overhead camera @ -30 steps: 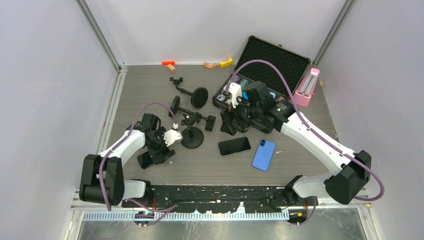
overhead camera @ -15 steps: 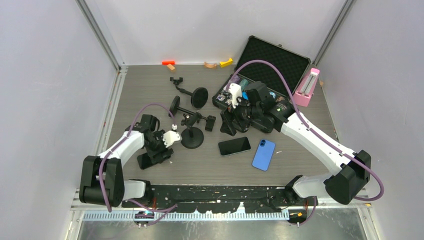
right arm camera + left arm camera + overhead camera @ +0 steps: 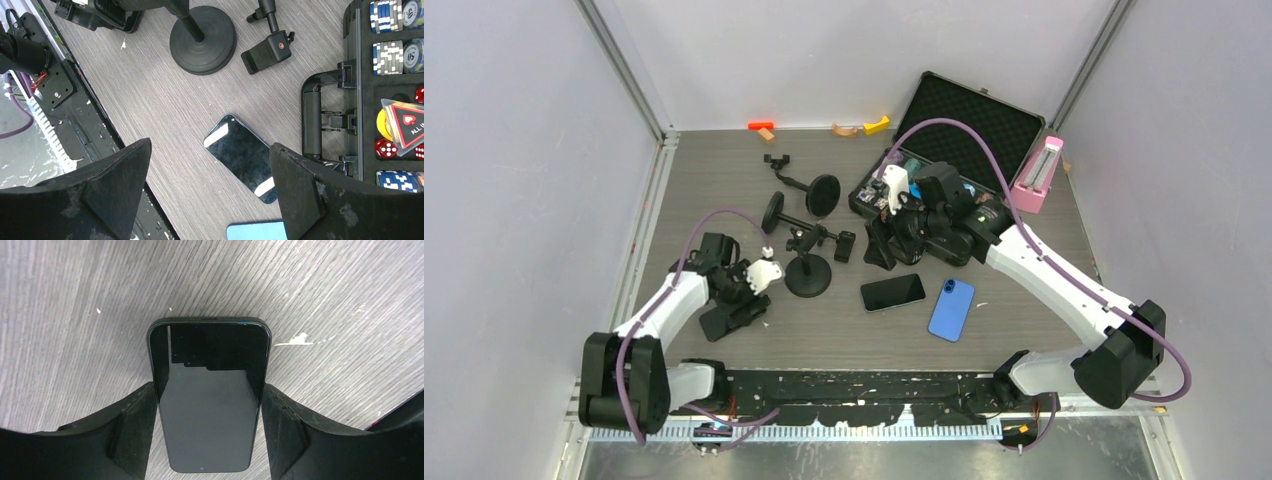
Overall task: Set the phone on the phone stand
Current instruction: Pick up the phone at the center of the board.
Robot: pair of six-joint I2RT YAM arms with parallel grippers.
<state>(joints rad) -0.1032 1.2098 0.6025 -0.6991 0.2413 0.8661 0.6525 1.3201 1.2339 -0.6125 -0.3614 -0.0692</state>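
Observation:
A black phone (image 3: 207, 405) lies screen-up between the fingers of my left gripper (image 3: 208, 390), and both pads press its long sides. From above, this phone (image 3: 724, 322) and the left gripper (image 3: 742, 300) sit at the table's near left. The phone stand (image 3: 809, 270) has a round black base (image 3: 202, 32), an upright stem and a clamp head (image 3: 266, 51); it stands just right of the left gripper. My right gripper (image 3: 210, 145) is open and hovers empty above a second black phone (image 3: 245, 157).
A blue phone (image 3: 951, 309) lies beside the second black phone (image 3: 892, 292). Two more round-based stands (image 3: 822, 193) lie tipped behind. An open black case (image 3: 969, 120) holds poker chips (image 3: 387, 15). A pink item (image 3: 1036, 175) and small coloured blocks (image 3: 761, 126) sit at the back.
The left jaws have closed in from wide open onto the phone's sides. The left arm has shifted slightly leftward. The right arm has not moved.

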